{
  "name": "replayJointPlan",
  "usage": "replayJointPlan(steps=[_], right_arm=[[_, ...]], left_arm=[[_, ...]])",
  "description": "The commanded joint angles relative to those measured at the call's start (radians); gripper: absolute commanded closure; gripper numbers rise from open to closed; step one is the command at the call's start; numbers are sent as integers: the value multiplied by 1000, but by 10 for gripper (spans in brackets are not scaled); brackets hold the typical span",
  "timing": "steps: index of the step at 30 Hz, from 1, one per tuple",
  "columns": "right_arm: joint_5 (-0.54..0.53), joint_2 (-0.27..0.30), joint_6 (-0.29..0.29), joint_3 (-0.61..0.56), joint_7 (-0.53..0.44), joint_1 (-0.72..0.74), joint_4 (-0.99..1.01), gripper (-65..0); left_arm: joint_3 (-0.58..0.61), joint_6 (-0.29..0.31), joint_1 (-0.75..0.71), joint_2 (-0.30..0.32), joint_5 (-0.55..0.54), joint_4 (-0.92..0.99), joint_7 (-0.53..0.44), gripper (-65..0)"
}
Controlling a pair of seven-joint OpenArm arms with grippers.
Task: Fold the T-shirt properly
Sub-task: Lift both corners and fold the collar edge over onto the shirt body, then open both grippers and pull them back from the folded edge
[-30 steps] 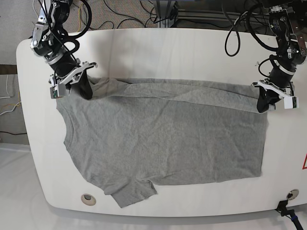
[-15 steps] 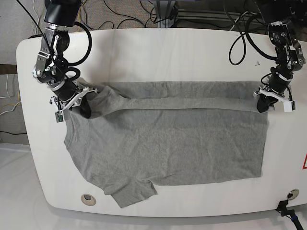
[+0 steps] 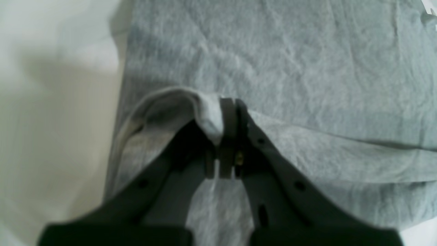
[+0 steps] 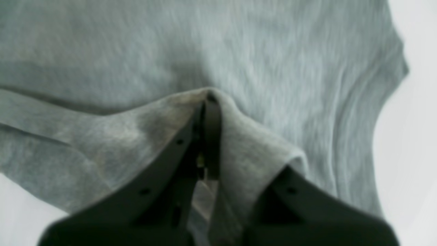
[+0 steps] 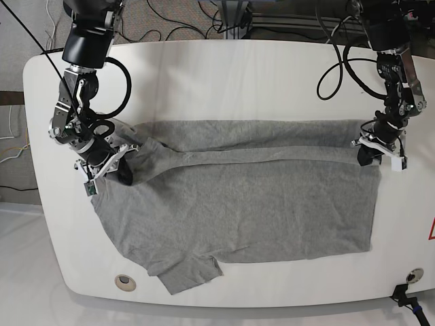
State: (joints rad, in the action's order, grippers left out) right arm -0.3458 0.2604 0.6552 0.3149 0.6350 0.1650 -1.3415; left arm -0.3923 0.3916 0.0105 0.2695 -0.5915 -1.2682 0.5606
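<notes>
A grey T-shirt (image 5: 238, 197) lies spread across the middle of the white table (image 5: 224, 75). Its far edge is turned over toward the near side in a long narrow band that runs from one side of the shirt to the other, and one short sleeve (image 5: 185, 272) sticks out at the shirt's near edge.

At the band's end by the neck side of the shirt, the right gripper (image 5: 121, 166) is closed on a pinch of cloth; the right wrist view shows the fabric draped over its black fingers (image 4: 208, 136), which are pressed together.

At the band's other end, by the hem side of the shirt, the left gripper (image 5: 370, 155) is likewise clamped on the folded edge, with a bunched ridge of cloth caught between its fingers (image 3: 228, 136) in the left wrist view.
</notes>
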Motion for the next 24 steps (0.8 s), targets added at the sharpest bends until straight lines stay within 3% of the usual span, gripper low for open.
replayJointPlan(steps=[1,5,8,11,14,16,18,21,24], right_arm=[[-20,18,5,3,-27,41,21,0],[-19,20,11,3,-27,61,63,0],[-19,20,10,3,-27,63,67,0],[-19,20,4,3,-27,61,67,-5],[-17,20,2,7,-27,60,67,-194],[-17,40,2,7,-27,57,67,-329],[-17,50,2,7,-27,52,67,-421],[-17,101,2,11,-28,12,17,-429],[-17,142,2,13,-28,-68,-82,-404]], left_arm=[[-3,8,18,17,-14,-17,-21,0],[33,8,32,21,-14,-17,-23,0],[31,4,35,21,-12,-17,-24,-133],[31,2,36,21,-11,-15,-24,-201],[34,2,38,34,29,-15,-24,-237],[34,2,38,32,83,-15,-24,-317],[34,7,38,32,127,-17,-24,-388],[34,13,36,37,167,-26,-24,-403],[26,69,29,47,247,-92,-35,-403]])
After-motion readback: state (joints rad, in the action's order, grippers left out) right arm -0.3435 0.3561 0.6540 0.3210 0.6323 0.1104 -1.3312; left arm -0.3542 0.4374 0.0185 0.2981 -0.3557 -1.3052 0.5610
